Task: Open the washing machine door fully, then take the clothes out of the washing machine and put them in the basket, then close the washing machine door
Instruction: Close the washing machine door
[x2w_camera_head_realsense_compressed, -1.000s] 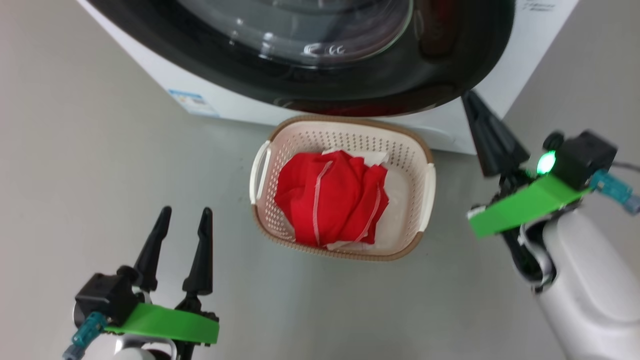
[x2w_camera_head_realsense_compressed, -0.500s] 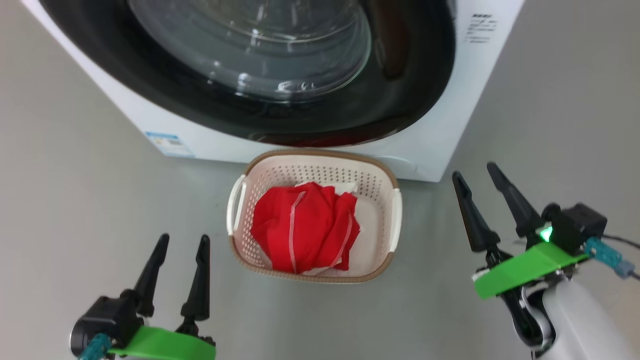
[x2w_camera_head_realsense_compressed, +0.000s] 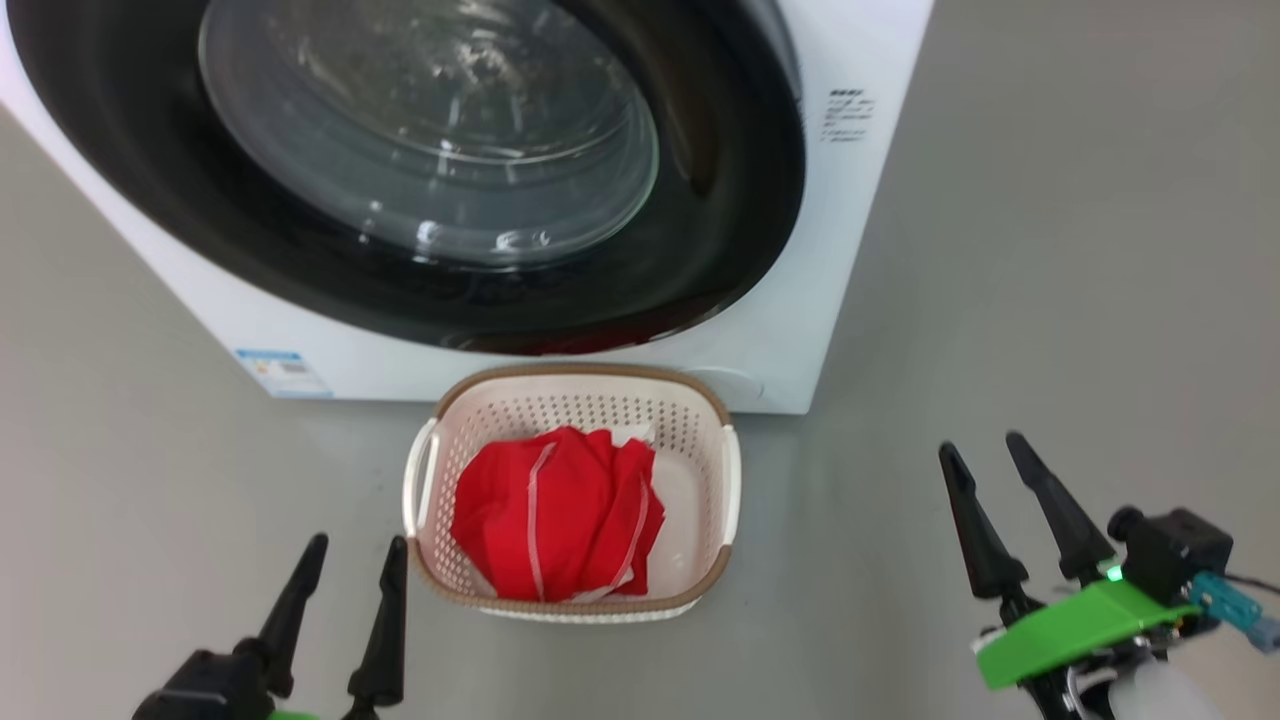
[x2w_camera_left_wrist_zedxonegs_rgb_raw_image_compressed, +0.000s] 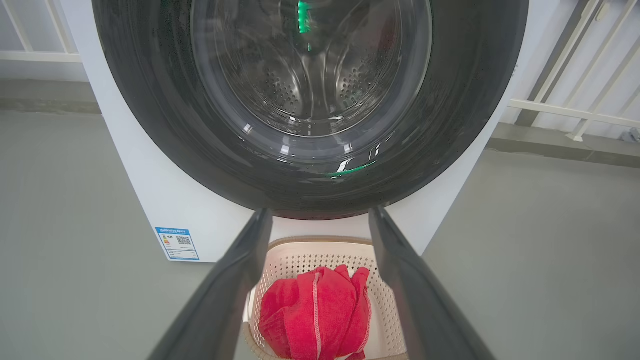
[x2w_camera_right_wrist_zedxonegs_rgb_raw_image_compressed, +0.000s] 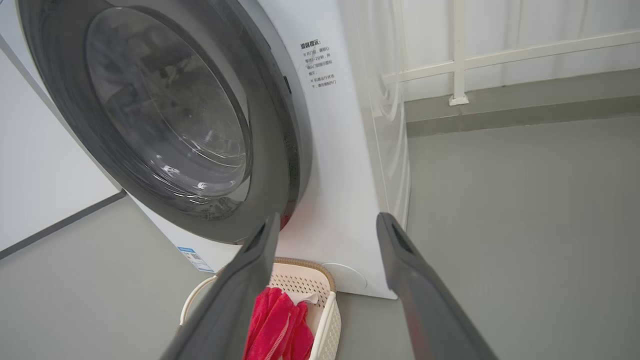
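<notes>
Both claws are seen with their 2 dark fingers spread apart, and nothing is held between them. The left gripper (x2w_camera_head_realsense_compressed: 359, 541) and the right gripper (x2w_camera_head_realsense_compressed: 980, 445) are poised well above the grey floor (x2w_camera_head_realsense_compressed: 1050, 300), fingers pointed toward the washing machine (x2w_camera_head_realsense_compressed: 820, 250), which stands ahead of both.

The basket (x2w_camera_head_realsense_compressed: 580, 372) is set on the floor between the 2 grippers, just beside the left gripper's inner finger and well apart from the right gripper. The clothes (x2w_camera_head_realsense_compressed: 555, 525) are heaped inside it as a red bundle with white stitching, bunched toward the side nearer the left gripper.

The washing machine door (x2w_camera_head_realsense_compressed: 720, 200) is found beyond the basket, ahead of and above the left gripper's fingertips. It is seen lying against the machine's front, with the perforated drum (x2w_camera_left_wrist_zedxonegs_rgb_raw_image_compressed: 310, 75) visible through its glass. A small blue label (x2w_camera_head_realsense_compressed: 283, 370) is fixed low on the front, ahead of the left gripper. A white railing (x2w_camera_right_wrist_zedxonegs_rgb_raw_image_compressed: 460, 65) is seen far beyond the right gripper.
</notes>
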